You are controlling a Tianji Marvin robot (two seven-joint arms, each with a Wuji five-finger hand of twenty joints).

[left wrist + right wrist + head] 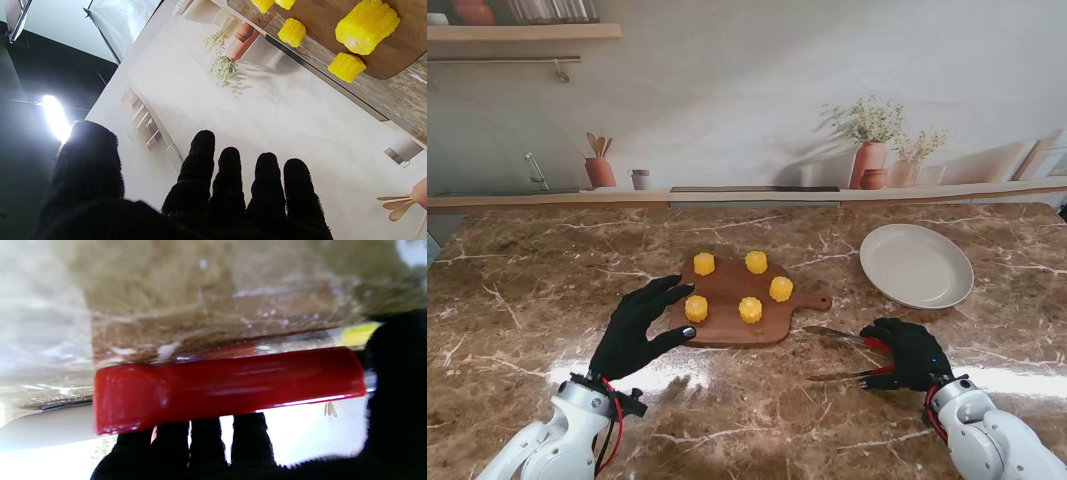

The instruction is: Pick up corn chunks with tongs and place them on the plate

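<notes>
Plate (pixel 917 265): white, round, lying empty on the marble table (pixel 527 300), to the right of the board and farther from me than the right hand.

Cutting board (pixel 747 310): wooden, carrying five corn chunks (pixel 750 310), all standing apart from one another.

Tongs (pixel 847 355): metal arms with red grips, lying spread toward the board, their handle end sitting inside the right hand (pixel 912 353), whose fingers are wrapping around it.

Left hand (pixel 639 328): empty, fingers extended and apart, hovering well above the table near the board's left edge.

Right wrist view: showing the red grip (pixel 227 386) pressing against the fingers (pixel 248 436), detail the stand view is hiding.

Left wrist view: showing straight fingers (pixel 230 186) and all five chunks.
</notes>
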